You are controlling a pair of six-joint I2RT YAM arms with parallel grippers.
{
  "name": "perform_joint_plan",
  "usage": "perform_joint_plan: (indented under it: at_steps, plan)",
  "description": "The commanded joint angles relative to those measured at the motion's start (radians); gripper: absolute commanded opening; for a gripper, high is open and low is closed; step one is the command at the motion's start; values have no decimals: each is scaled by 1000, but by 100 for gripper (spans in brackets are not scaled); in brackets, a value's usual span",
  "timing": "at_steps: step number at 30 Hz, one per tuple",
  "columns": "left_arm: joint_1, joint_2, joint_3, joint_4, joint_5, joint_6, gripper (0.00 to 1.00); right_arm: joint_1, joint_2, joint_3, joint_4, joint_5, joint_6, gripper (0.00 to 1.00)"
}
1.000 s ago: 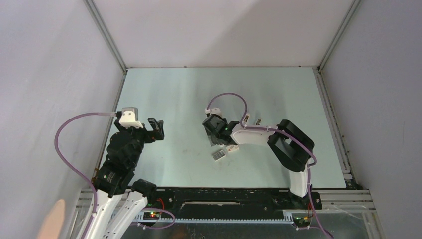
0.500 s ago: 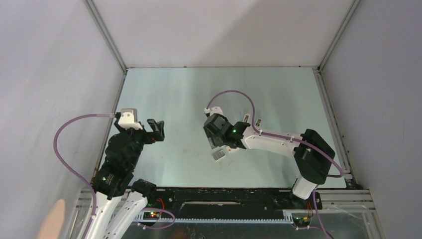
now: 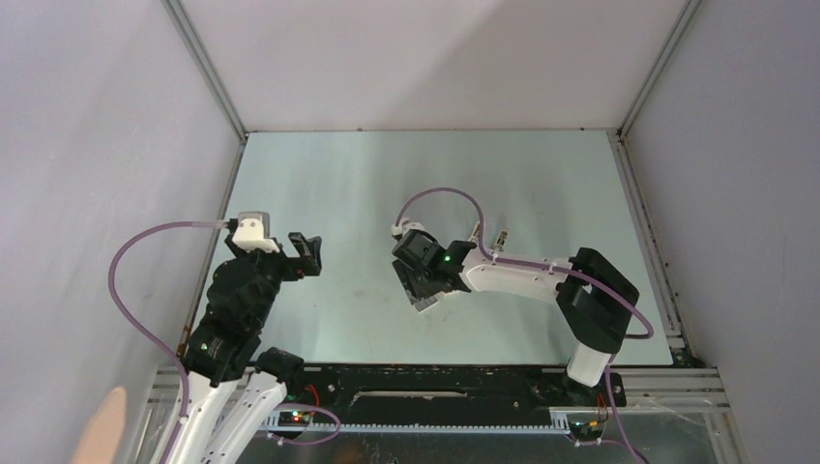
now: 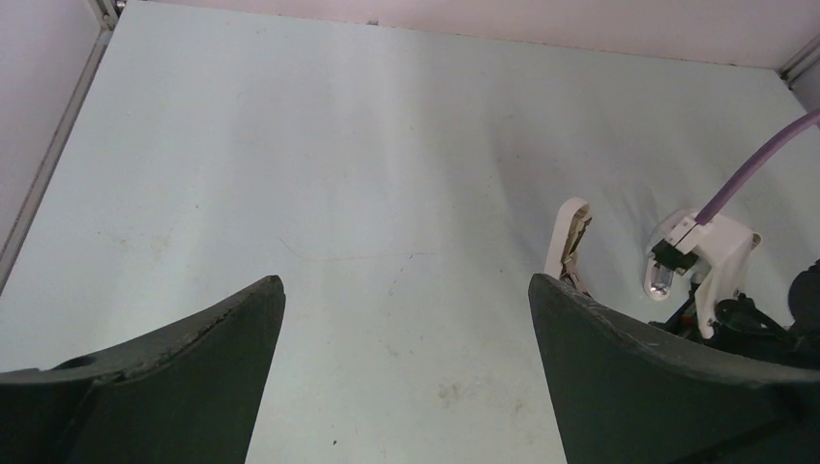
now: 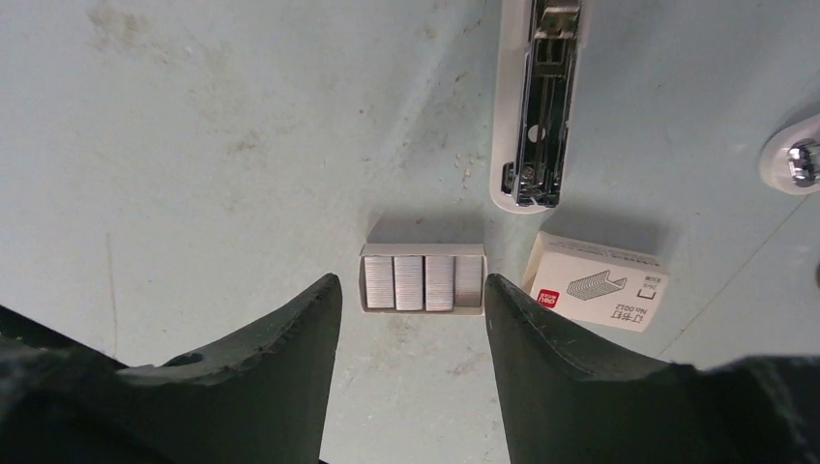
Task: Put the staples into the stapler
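Note:
In the right wrist view the staples [image 5: 422, 280] lie in a small open tray, several grey strips side by side. My right gripper [image 5: 411, 285] hangs open just above it, one fingertip at each end of the tray, touching nothing. The white printed staple box [image 5: 600, 290] sits right of the tray. Beyond them lies the stapler [image 5: 537, 106], opened, its metal channel facing up. From above, the right gripper [image 3: 423, 288] covers tray and box. My left gripper [image 3: 305, 253] is open and empty at the left; its own view shows its jaws [image 4: 406, 290] wide apart.
A second white piece with a metal part [image 5: 795, 155] lies at the right edge of the right wrist view. In the top view, pale stapler parts [image 3: 478, 232] show behind the right forearm. Enclosure walls [image 3: 208, 87] surround the pale green table [image 3: 348, 184].
My right gripper has moved toward the near side and now covers the staple tray and box, which showed beside it before. The left arm has barely shifted.

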State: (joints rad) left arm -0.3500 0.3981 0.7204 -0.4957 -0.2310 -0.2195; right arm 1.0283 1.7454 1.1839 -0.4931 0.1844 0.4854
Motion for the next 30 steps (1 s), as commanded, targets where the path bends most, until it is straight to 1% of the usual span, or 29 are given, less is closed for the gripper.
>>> perform_joint_plan:
  at_steps: [1, 9, 22, 25, 30]
  plan:
    - [9, 2, -7, 21, 15, -4, 100, 14, 47, 34, -16, -15, 10, 59]
    - [11, -1, -9, 19, 15, -4, 100, 44, 115, 81, -57, 24, 17, 60]
    - [11, -1, -10, 19, 18, -4, 100, 71, 156, 98, -88, 80, 28, 59]
    - [11, -2, -10, 19, 18, -4, 100, 76, 158, 98, -89, 86, 25, 56]
    - [11, -3, -10, 19, 20, -4, 100, 101, 163, 123, -117, 130, 14, 47]
